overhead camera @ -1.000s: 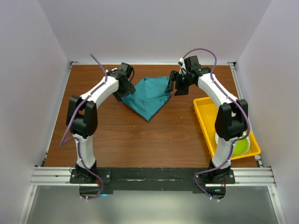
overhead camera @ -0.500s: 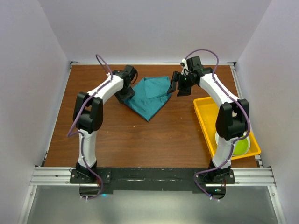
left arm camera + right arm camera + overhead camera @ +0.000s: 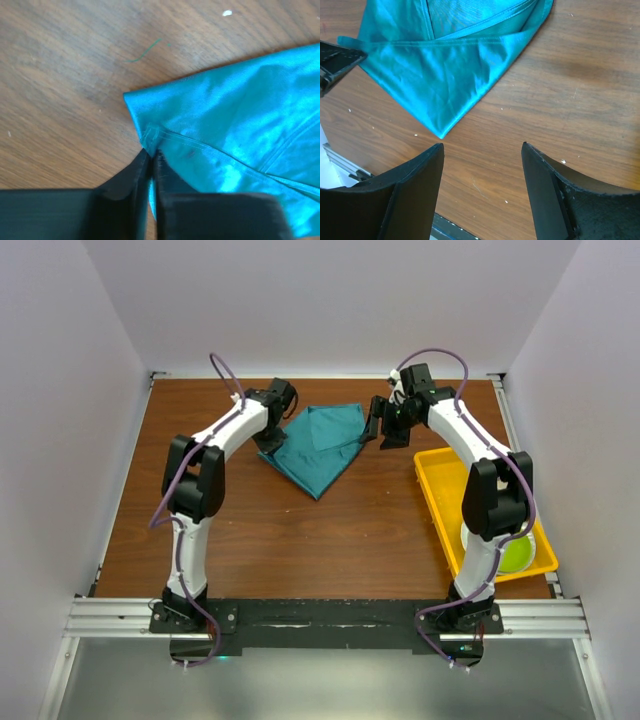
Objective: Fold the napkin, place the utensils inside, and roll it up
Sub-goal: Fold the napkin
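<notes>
Left wrist view shows left end effector (image 3: 151, 154) pinching napkin (image 3: 240, 115).

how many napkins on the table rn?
1. The teal napkin lies partly folded at the far middle of the table; the left gripper pinches its left corner. The right arm hides part of the yellow tray, so another could sit there.

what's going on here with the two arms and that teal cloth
Two robot arms are working on a teal napkin that lies partly folded in a rough triangle on the table. The left gripper is pinched shut on the napkin's hem near one corner. The right gripper is open beside the cloth, holding nothing. A green plate sits in the yellow tray at the right; no spoon is visible.
</notes>
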